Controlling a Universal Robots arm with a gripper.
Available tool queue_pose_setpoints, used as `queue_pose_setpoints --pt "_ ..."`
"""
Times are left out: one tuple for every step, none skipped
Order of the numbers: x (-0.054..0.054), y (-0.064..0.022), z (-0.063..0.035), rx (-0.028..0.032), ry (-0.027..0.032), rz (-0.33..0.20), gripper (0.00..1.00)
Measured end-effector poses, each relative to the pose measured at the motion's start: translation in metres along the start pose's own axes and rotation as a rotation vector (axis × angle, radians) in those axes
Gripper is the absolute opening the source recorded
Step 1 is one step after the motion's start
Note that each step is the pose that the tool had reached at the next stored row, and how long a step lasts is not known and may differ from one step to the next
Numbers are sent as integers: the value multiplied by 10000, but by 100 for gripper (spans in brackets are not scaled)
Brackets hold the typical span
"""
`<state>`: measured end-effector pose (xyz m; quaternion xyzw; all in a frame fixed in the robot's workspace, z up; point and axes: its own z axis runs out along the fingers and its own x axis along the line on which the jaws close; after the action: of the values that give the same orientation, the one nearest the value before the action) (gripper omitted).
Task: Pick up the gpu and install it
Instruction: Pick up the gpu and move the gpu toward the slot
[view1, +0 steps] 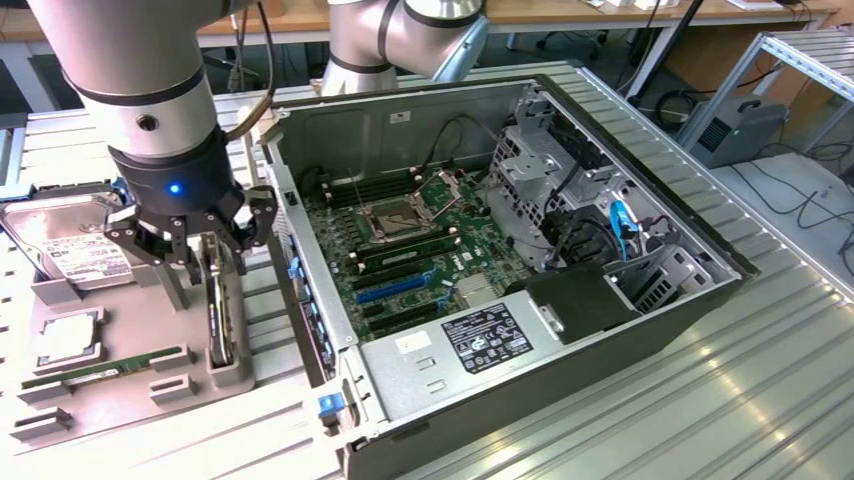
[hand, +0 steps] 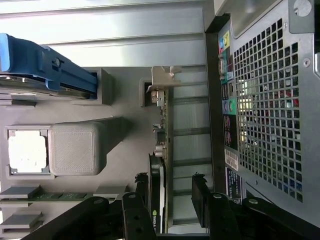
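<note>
gripper (view1: 203, 280): fingers apart, straddling the gpu (view1: 222, 335), one each side of the card, nothing clamped
gpu: on edge in a slot of the grey fixture tray (view1: 134, 305), along the tray edge nearest the PC case (view1: 561, 300); silver bracket (hand: 162, 80) at the end away from the fingers
contact: wrist view has one finger (hand: 144, 192) just beside the card face, the other with a visible gap
tray, other parts: hard drive (view1: 64, 250), CPU (view1: 67, 340), memory stick (view1: 104, 368) running crosswise towards the case
case: side open, motherboard (view1: 400, 240) exposed, on ribbed metal table (view1: 747, 400)
</note>
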<state>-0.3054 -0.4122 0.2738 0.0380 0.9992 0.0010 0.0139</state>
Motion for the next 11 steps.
queue_pose_setpoints --pt "0 0 5 0 1 0 48" --pt "1 0 11 0 0 0 48" --pt "1 0 15 0 0 0 48" --pt "2 0 19 0 0 0 48" --pt "3 0 24 0 0 1 48" --pt "3 0 29 0 0 0 48" --pt "3 0 33 1 0 1 48" --pt "3 0 38 1 0 0 48" --pt "4 0 42 0 0 0 48" --pt "4 0 46 1 0 0 48" --pt "5 0 50 1 1 0 48"
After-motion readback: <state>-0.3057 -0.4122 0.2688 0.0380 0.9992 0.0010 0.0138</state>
